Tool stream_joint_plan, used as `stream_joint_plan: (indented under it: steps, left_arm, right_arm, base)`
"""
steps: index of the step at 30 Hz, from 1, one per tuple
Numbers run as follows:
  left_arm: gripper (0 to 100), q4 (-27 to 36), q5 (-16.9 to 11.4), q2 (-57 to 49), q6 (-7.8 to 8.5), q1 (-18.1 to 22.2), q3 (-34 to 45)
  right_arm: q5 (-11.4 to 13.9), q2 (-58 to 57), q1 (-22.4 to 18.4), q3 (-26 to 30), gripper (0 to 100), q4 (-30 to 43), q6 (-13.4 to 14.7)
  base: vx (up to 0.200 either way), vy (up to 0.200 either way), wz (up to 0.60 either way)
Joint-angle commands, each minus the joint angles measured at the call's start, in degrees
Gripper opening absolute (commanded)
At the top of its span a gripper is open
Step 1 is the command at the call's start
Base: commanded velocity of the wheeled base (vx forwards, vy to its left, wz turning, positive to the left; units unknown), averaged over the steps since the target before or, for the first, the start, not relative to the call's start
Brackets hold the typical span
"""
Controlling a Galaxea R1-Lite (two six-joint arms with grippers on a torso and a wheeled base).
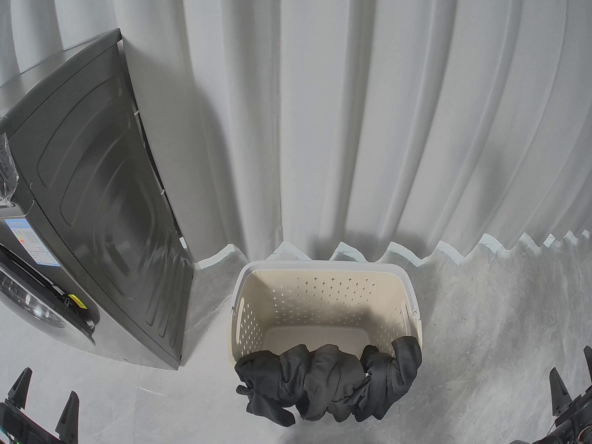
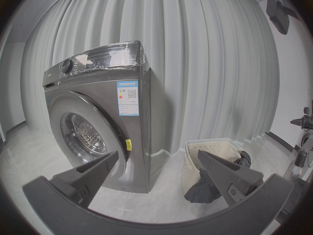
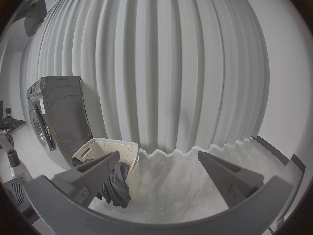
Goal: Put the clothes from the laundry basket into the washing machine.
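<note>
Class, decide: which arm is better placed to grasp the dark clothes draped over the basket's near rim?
Probably right: the right end effector sits slightly nearer the clothes than the left end effector; both are open and empty.

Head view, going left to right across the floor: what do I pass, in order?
washing machine → laundry basket → right gripper

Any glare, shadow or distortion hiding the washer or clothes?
Head view: the washing machine throws a soft shadow on the curtain; the dark clothes stand out against the pale laundry basket. Left wrist view: fisheye bows the curtain; the door glass carries no strong glare.
</note>
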Motion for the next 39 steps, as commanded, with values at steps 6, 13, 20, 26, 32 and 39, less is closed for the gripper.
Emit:
stream_joint_plan:
  steps: [6, 13, 20, 26, 32, 39]
  left_arm:
    - [100, 0.0, -0.02, -0.96, 0.05, 0.02, 0.92]
    - [100, 0.0, -0.02, -0.96, 0.05, 0.02, 0.92]
    - [100, 0.0, -0.02, -0.96, -0.12, 0.02, 0.92]
    - [100, 0.0, -0.02, -0.96, 0.05, 0.02, 0.92]
    - [100, 0.0, -0.02, -0.96, 0.05, 0.02, 0.92]
    - [100, 0.0, -0.02, -0.96, 0.05, 0.02, 0.92]
  right_arm:
    - [0.01, -0.96, -0.05, 1.01, 100, -0.02, 0.01]
    - [0.01, -0.96, -0.05, 1.01, 100, -0.02, -0.08]
    - [0.01, -0.96, -0.05, 1.01, 100, -0.02, -0.08]
    - [0.01, -0.96, -0.05, 1.01, 100, -0.02, -0.08]
    - [0.01, -0.96, -0.05, 1.01, 100, -0.02, 0.01]
    - [0.01, -0.96, 0.04, 1.01, 100, -0.02, 0.01]
  base:
    - [0.1, 0.0, 0.0]
    - [0.0, 0.0, 0.0]
    - [0.143, 0.0, 0.0]
    - [0.167, 0.0, 0.0]
    - [0.0, 0.0, 0.0]
    - [0.0, 0.0, 0.0]
